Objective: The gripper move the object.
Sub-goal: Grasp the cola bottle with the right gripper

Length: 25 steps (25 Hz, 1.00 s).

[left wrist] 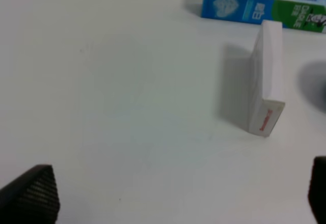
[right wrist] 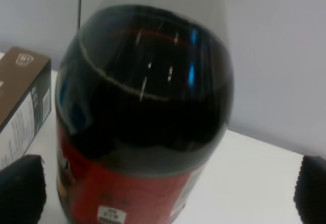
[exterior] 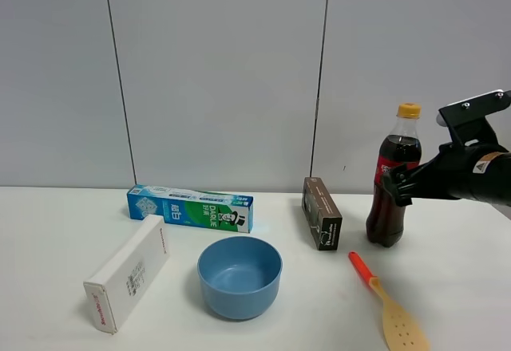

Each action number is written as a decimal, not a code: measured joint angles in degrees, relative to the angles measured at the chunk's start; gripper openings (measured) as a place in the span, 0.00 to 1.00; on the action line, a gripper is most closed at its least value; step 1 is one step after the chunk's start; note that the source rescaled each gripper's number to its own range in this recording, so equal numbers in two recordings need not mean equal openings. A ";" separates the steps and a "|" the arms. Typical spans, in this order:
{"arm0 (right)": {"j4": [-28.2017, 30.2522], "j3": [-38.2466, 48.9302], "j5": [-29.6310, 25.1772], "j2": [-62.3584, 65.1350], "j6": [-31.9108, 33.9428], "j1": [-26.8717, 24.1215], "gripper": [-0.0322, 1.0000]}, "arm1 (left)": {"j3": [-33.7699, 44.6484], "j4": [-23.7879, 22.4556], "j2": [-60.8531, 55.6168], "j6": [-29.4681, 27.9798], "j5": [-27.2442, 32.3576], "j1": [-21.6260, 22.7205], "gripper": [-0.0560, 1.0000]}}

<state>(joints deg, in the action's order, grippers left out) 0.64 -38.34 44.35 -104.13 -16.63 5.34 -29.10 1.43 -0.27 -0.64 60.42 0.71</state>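
from the high camera: cola bottle (exterior: pixel 398 153) upright on the white table (exterior: pixel 48 231), far right, close to the back wall (exterior: pixel 223 64), yellow cap on. right gripper (exterior: pixel 397 185) reaching in from the right edge at label height, black fingers level with the bottle's waist. impossible to tell from here whether touching or apart.

from the right wrist: cola bottle (right wrist: pixel 142 112) filling the middle, red label low, dark cola above. two black fingertips (right wrist: pixel 20 191) out at the far edges of the picture, spread wide, bottle between them, a strip of table showing on either side of it. straddling, not clamped. brown box (right wrist: pixel 20 96) just beside the bottle; from high, the brown box (exterior: pixel 322 213) standing apart on the bottle's left.

from high: blue bowl (exterior: pixel 239 277) near the front middle, toothpaste box (exterior: pixel 190 209) behind it, white box (exterior: pixel 128 273) lying at a slant left of the bowl, spatula (exterior: pixel 387 303) in front of the bottle, red handle end near the bottle's foot, not touching.

left gripper (left wrist: pixel 173 198) found only in the left wrist picture: two black fingertips (left wrist: pixel 30 198) far apart, spread wide over bare table, gripping nothing. beyond them the white box (left wrist: pixel 265 81) and toothpaste box (left wrist: pixel 260 5), very close together; touching or not, cannot tell.
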 joint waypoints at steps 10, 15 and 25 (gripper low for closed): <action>3.73 -1.13 8.29 -5.65 5.48 0.00 1.00 | 0.00 0.00 0.00 0.00 0.00 0.00 1.00; 4.07 -3.99 8.29 -6.80 5.71 0.00 1.00 | 0.00 -0.02 0.00 0.00 0.00 0.00 1.00; 4.95 -6.97 8.07 -9.72 8.40 0.00 0.60 | 0.00 -0.02 0.00 0.00 0.00 0.00 1.00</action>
<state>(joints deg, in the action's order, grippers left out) 5.59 -45.31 52.43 -113.85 -8.23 5.34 -29.10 1.42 -0.27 -0.64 60.42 0.71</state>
